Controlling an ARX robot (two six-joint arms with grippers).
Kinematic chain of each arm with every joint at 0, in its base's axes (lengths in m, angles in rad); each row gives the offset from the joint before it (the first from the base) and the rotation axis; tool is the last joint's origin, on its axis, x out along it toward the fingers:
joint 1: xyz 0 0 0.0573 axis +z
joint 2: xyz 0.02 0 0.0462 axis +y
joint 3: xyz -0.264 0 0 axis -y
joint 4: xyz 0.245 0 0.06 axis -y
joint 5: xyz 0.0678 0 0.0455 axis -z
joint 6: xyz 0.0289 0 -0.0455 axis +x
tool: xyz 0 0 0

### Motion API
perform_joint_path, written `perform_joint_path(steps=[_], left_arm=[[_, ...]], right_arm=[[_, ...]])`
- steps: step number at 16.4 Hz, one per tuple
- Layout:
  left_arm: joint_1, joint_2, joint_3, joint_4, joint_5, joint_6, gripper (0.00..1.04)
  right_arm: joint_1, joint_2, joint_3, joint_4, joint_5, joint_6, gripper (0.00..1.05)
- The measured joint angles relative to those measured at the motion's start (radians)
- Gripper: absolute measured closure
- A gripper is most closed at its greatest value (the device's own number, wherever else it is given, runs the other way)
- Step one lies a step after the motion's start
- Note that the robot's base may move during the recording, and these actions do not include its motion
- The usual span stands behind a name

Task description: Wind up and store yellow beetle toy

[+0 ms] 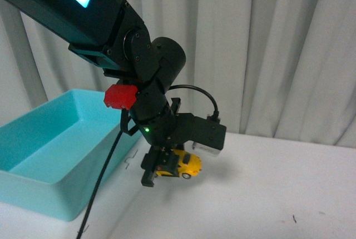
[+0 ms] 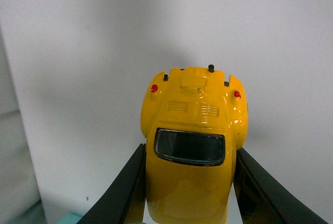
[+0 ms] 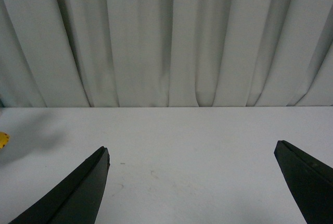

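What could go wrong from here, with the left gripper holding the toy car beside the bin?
The left gripper clamps only the smooth, rounded sides of the yellow beetle toy, whose tail sticks out past the fingertips; it might slip or pivot.
The wall of the teal bin stands close by; a low sideways carry could knock the car on its rim.
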Motion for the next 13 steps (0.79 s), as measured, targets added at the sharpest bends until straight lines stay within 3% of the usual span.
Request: perform_joint_path(steps=[5, 8, 9, 10, 11, 13], left_arm=[[0.051, -0.196, -0.035, 0.087, 0.147, -0.205, 0.64], [0.14, -0.302, -0.055, 0.167, 0.149, -0.37, 0.64], [0.235, -0.353, -0.06, 0.217, 0.1, -0.521, 0.64], [0.371, -0.341, -0.061, 0.169, -0.045, -0.751, 0.64], [0.415, -0.309, -0.076, 0.156, -0.116, -0.846, 0.64], [0.421, -0.289, -0.08, 0.166, -0.158, -0.873, 0.64]], right_arm=[[0.0, 0.0, 0.0, 0.0, 0.0, 0.0, 0.07], [0.0, 0.0, 0.0, 0.0, 0.0, 0.0, 0.07], [0.0, 0.0, 0.0, 0.0, 0.0, 0.0, 0.07], [0.0, 0.0, 0.0, 0.0, 0.0, 0.0, 0.07], [0.0, 0.0, 0.0, 0.0, 0.0, 0.0, 0.07], [0.0, 0.0, 0.0, 0.0, 0.0, 0.0, 0.07]])
